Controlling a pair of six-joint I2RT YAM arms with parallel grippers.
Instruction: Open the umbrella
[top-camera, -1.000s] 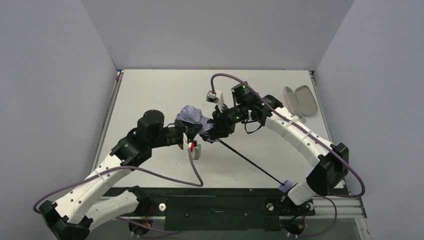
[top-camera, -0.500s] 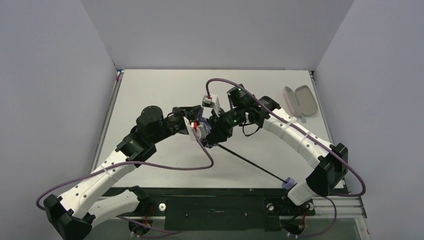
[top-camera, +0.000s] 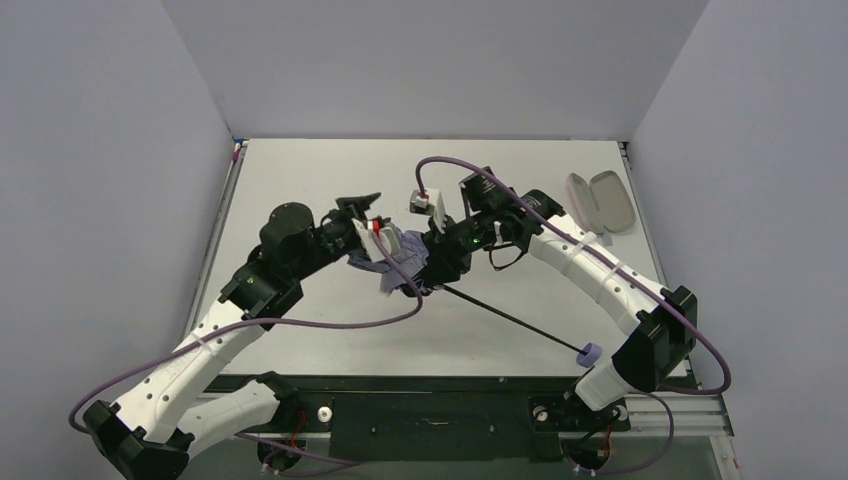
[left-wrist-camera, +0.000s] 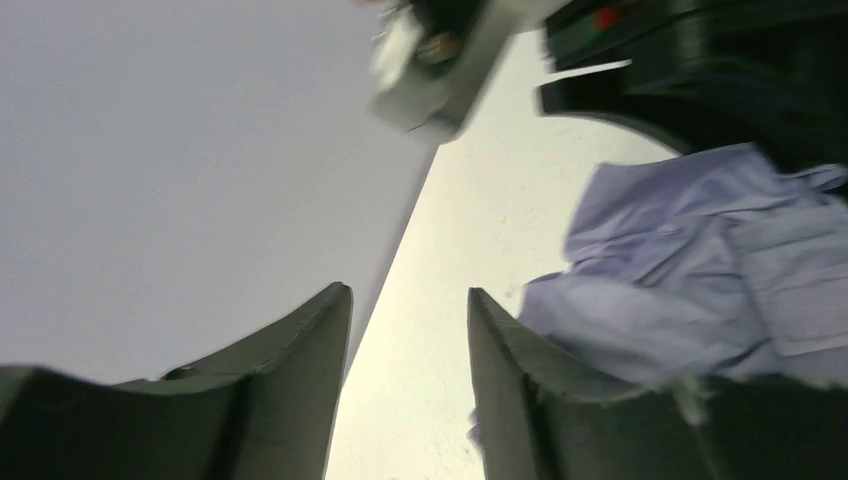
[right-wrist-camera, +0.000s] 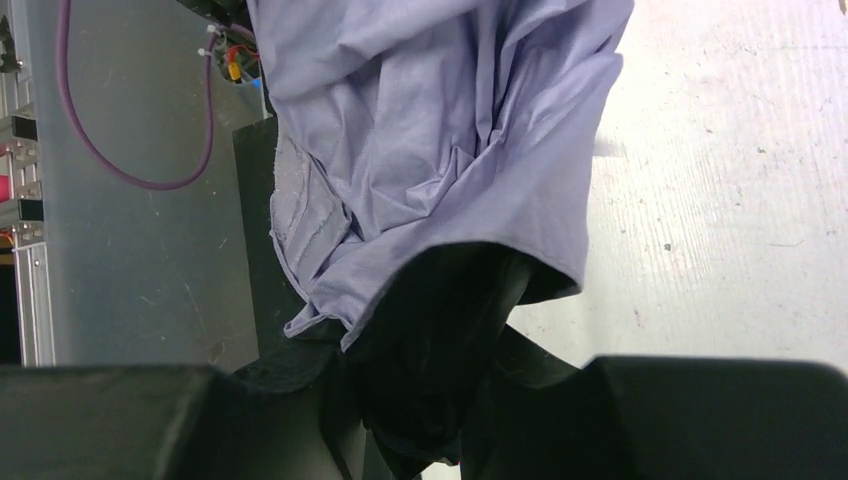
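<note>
The umbrella lies folded at mid table. Its crumpled lavender canopy (top-camera: 393, 256) hangs between the two grippers. The thin black shaft (top-camera: 510, 318) runs down-right to the small lavender handle (top-camera: 589, 352). My right gripper (top-camera: 437, 266) is shut on the umbrella at the canopy's base. In the right wrist view (right-wrist-camera: 440, 390) the jaws clamp the black underside, and the lavender cloth (right-wrist-camera: 430, 130) spills above. My left gripper (top-camera: 362, 204) is open and empty, raised just left of the canopy. In the left wrist view (left-wrist-camera: 408, 305) the canopy (left-wrist-camera: 700, 270) lies to the right of the right finger (left-wrist-camera: 500, 350).
An oval pale hinged case (top-camera: 598, 201) lies open at the far right of the table. Purple cables loop from both wrists over the table's middle (top-camera: 330, 322). Grey walls enclose the table (top-camera: 300, 180) on three sides.
My left gripper has risen and swung back-left, from the near side of the canopy to above its left. The canopy now hangs lower. The handle end has shifted right and away.
</note>
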